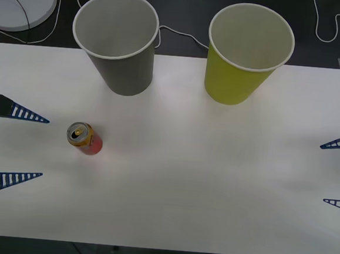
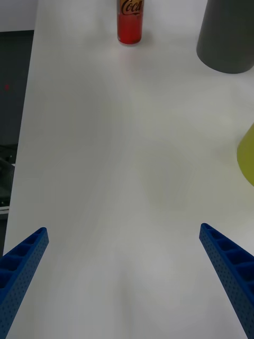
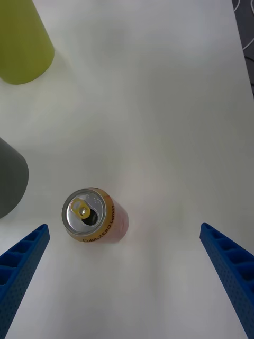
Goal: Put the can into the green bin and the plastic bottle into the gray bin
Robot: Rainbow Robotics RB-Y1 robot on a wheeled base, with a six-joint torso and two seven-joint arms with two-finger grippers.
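The small red can (image 1: 85, 138) stands upright on the white table at the left, its shiny top open at the tab; it also shows in the wrist views (image 3: 93, 216) (image 2: 129, 22). My left gripper (image 1: 43, 147) is open at the table's left edge, a short way left of the can and apart from it. At the right edge, far from the can, my right gripper (image 1: 322, 173) is open and holds nothing. The gray bin (image 1: 119, 40) stands upright at the back left, the green bin (image 1: 245, 53) at the back right. The plastic bottle is out of view.
The white table (image 1: 201, 176) spreads wide between the two grippers. Behind its far edge lie a round white disc (image 1: 21, 0) and white cables (image 1: 334, 28) on the dark floor.
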